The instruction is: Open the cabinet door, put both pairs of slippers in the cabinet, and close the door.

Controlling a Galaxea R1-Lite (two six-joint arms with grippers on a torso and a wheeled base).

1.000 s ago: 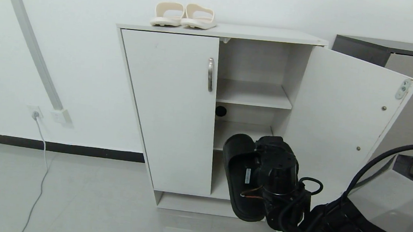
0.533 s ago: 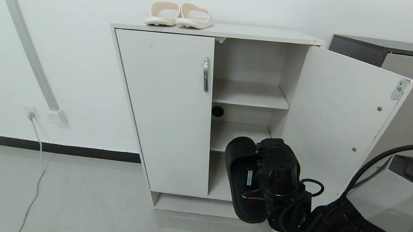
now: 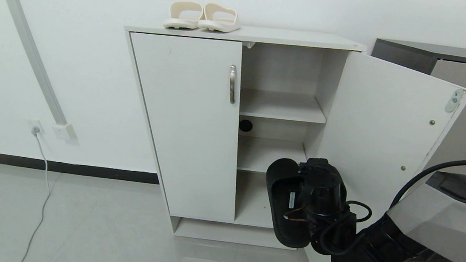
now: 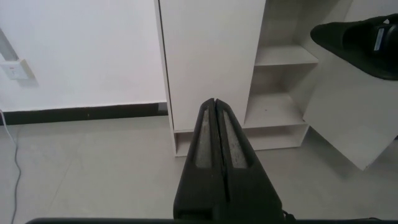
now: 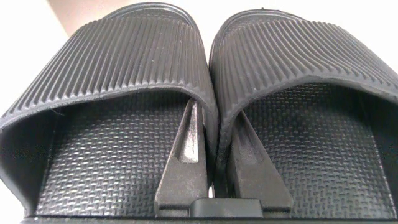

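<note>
A white cabinet stands against the wall, its right door swung open and its left door closed. Bare shelves show inside. A beige pair of slippers rests on the cabinet top. My right gripper is shut on the black pair of slippers, one finger inside each slipper pinching the inner walls together; the pair hangs in front of the lower open compartment. The black slippers also show past my left gripper, which is shut on nothing, low over the floor before the cabinet.
A grey cabinet stands right of the open door. A wall socket with a cable and a slanted conduit are on the left wall. Grey floor tiles lie free in front.
My right gripper with the black slippers has shifted right and slightly toward the cabinet opening. The head camera also shifted a little at first.
</note>
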